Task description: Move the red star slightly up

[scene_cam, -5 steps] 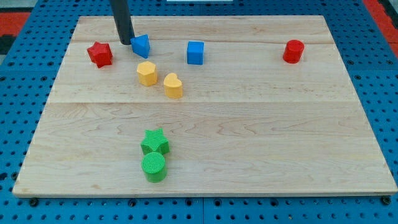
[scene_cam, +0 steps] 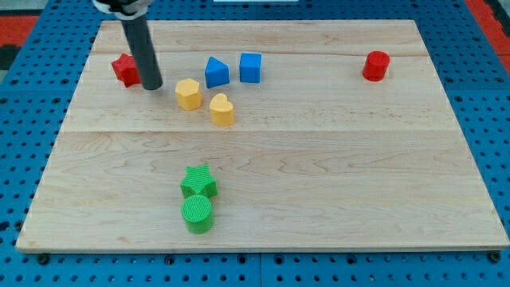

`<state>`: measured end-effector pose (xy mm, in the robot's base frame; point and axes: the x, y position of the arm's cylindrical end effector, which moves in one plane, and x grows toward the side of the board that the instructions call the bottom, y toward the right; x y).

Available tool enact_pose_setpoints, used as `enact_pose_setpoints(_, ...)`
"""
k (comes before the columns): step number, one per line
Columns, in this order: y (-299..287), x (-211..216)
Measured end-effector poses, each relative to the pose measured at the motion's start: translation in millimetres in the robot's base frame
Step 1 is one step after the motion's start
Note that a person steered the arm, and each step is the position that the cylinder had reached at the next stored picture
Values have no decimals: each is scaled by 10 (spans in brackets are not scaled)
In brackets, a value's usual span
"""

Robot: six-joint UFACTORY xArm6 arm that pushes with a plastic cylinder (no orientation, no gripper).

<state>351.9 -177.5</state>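
The red star (scene_cam: 124,69) lies near the view's upper left of the wooden board (scene_cam: 263,207), partly hidden on its right side by my dark rod. My tip (scene_cam: 152,85) rests on the board just right of and slightly below the red star, close to it or touching it. A yellow hexagon block (scene_cam: 188,93) sits to the right of my tip.
A blue triangular block (scene_cam: 216,72) and a blue cube (scene_cam: 250,68) sit at the top middle. A yellow heart-like block (scene_cam: 221,109) lies below them. A red cylinder (scene_cam: 375,65) is at the upper right. A green star (scene_cam: 198,182) and green cylinder (scene_cam: 197,214) are at the bottom.
My tip has moved down and left, from beside the blue triangular block to beside the red star. The blue triangular block now lies farther right, near the blue cube.
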Motion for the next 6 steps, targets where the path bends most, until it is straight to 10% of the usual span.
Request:
enact_pose_setpoints(2,-676,-1)
enact_pose_setpoints(6,-217,-106)
